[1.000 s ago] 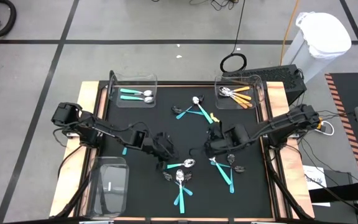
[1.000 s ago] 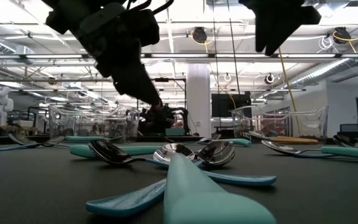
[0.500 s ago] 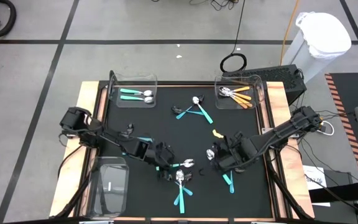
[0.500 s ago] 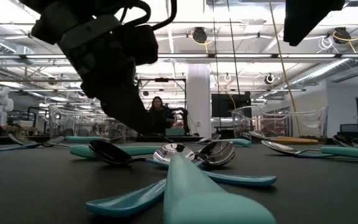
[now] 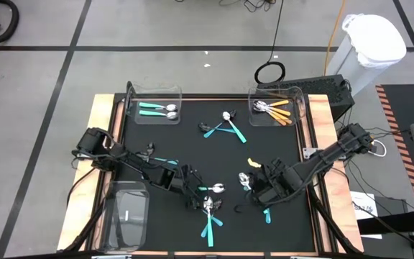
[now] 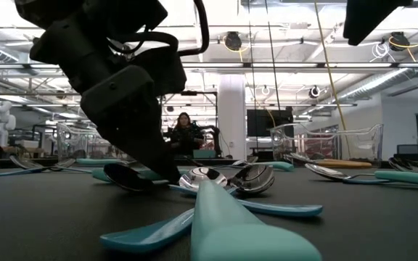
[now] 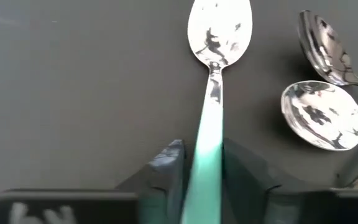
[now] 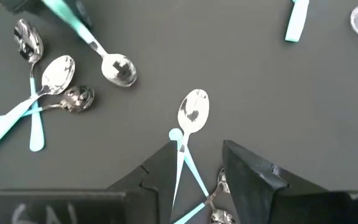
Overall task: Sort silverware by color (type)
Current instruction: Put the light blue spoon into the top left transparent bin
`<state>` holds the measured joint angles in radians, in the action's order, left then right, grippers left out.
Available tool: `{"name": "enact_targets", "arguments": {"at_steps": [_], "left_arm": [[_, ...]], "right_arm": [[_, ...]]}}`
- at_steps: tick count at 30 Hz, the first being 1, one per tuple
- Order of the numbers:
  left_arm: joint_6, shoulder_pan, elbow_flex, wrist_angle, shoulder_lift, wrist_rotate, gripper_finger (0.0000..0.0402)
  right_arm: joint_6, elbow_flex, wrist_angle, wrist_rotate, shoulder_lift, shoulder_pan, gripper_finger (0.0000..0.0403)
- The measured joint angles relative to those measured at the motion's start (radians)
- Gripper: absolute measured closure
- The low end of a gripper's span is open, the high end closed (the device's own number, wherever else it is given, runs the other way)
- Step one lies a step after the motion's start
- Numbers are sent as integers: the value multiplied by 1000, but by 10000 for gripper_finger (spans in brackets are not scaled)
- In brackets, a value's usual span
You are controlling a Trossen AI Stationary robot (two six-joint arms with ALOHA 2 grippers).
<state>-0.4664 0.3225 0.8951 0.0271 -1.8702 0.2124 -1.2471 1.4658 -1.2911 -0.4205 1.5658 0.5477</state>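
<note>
Left gripper (image 7: 199, 180) low over the tabletop (image 5: 192, 144), jaws narrowed on a teal spoon (image 7: 213, 81).
Your teal spoon's handle sits between those jaws, bowl pointing away, beside two more spoons (image 7: 325, 112). Your right gripper (image 8: 197, 171) hovers with jaws wide, another teal spoon (image 8: 188, 127) between them. Farther off, sorted pieces lie in the bins (image 5: 157, 109).

mat ctr (image 5: 192, 155): free | spoon pile (image 5: 208, 203): blocks front
</note>
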Motion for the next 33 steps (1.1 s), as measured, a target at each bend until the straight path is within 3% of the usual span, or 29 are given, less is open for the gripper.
{"name": "enact_targets", "arguments": {"at_steps": [3,11,17,21,27,33], "left_arm": [[-7,-1,-1,-4,-1,2,351],[-165,-27,7,-51,69,-73,350],[-78,-89,10,-242,277,-55,338],[92,-185,11,-442,461,-38,342],[486,-453,10,-678,690,30,341],[864,-790,10,-741,757,13,340]], "right_arm": [[-25,0,-5,-11,0,21,277],[-58,0,-24,-30,0,80,277],[-54,-2,-61,-77,0,97,277],[-82,-25,-62,-75,0,70,277],[-212,-101,11,-45,0,60,277],[-366,-172,58,37,0,48,277]]}}
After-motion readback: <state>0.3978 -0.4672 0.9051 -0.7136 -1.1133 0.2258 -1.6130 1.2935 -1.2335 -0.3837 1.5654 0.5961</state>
